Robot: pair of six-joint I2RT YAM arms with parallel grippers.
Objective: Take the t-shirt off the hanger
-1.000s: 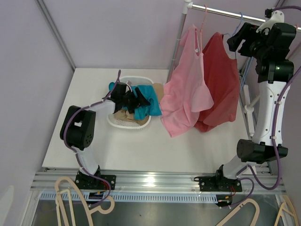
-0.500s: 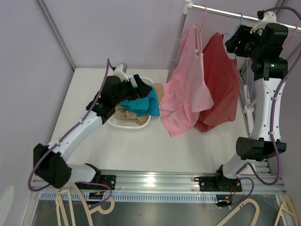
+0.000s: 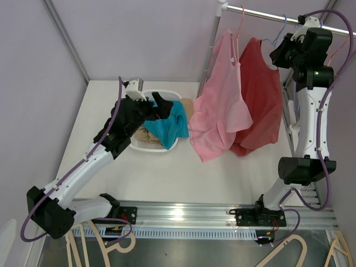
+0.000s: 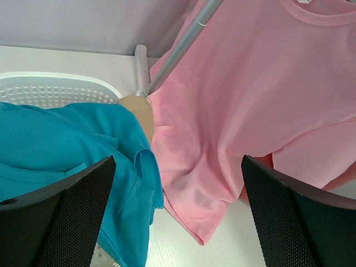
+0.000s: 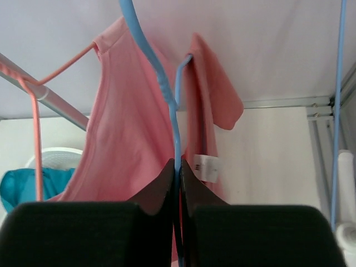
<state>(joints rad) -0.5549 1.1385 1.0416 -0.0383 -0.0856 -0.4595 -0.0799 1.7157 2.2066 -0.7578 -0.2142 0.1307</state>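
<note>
A red t-shirt (image 3: 261, 100) hangs from a blue wire hanger (image 3: 276, 34) on the rail at the back right. My right gripper (image 3: 278, 55) is up beside its collar, shut on the hanger. In the right wrist view the blue hanger (image 5: 161, 83) runs down into the closed jaws of that gripper (image 5: 178, 169), with the red t-shirt (image 5: 133, 139) behind. My left gripper (image 3: 161, 107) hovers open over the basket; in its wrist view the gripper (image 4: 178, 211) holds nothing.
A pink t-shirt (image 3: 219, 111) on a pink hanger (image 3: 240, 25) hangs left of the red one. A white basket (image 3: 146, 146) holds a teal shirt (image 3: 169, 125). The rack's upright pole (image 4: 183, 44) stands by the basket. Wooden hangers (image 3: 83, 236) lie below the table's front edge.
My right gripper has closed on the blue hanger's wire. My left arm has stretched out and lifted off the teal shirt, its jaws spreading fully.
</note>
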